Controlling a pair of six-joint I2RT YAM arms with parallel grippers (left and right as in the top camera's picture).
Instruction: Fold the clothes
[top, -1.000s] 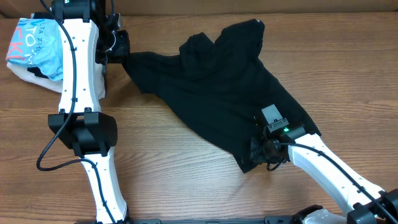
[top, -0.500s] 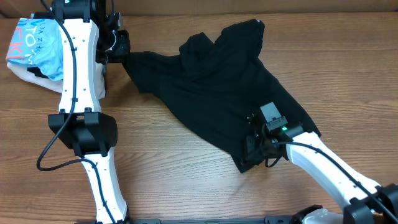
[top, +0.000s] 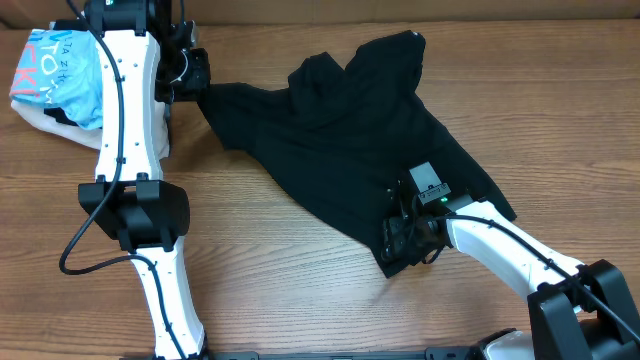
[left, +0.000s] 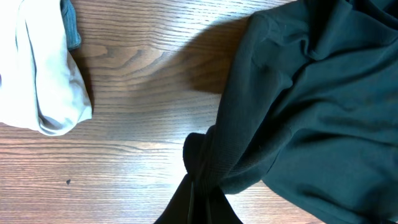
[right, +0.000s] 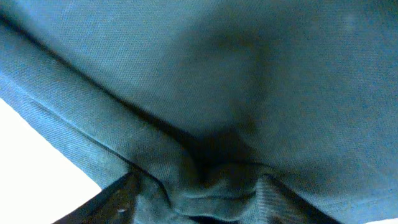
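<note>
Your black garment (top: 350, 140) sprawls rumpled across the surface (top: 280, 290), soft, light and likely to sag, so take it by its edges: left gripper (top: 197, 84) jaws clenched on a bunched far corner, right gripper (top: 395, 242) jaws still closing on the near hem.
</note>
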